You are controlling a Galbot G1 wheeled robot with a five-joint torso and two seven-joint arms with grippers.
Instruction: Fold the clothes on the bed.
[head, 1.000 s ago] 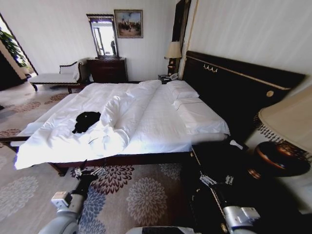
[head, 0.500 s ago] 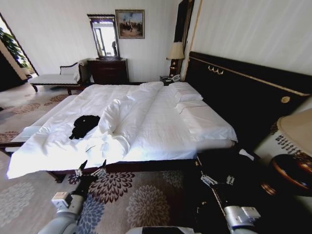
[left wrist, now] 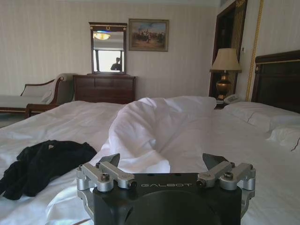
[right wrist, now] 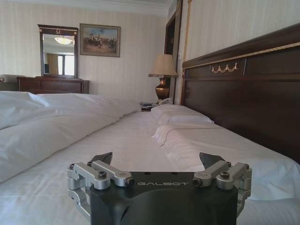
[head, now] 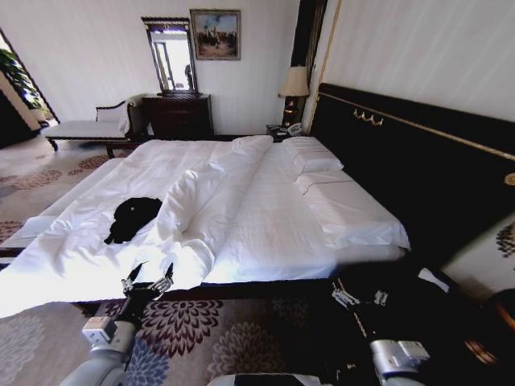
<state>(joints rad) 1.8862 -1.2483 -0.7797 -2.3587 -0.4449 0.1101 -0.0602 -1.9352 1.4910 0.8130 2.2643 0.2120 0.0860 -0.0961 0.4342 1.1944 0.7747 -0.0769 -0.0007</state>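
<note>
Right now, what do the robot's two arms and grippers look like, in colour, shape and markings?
Both arms are light grey. The left gripper and the right gripper look alike: a black body marked "GALBOT" in pale letters, silver metal linkages with bolts, and two dark, pointed fingertips. In the head view each wrist carries a pale grey block.

This is a bedroom, with a big white bed (head: 241, 201), a dark headboard (head: 402, 161), a lamp (head: 295, 83), a mirror (head: 171, 56) and a painting (head: 215, 34).
</note>
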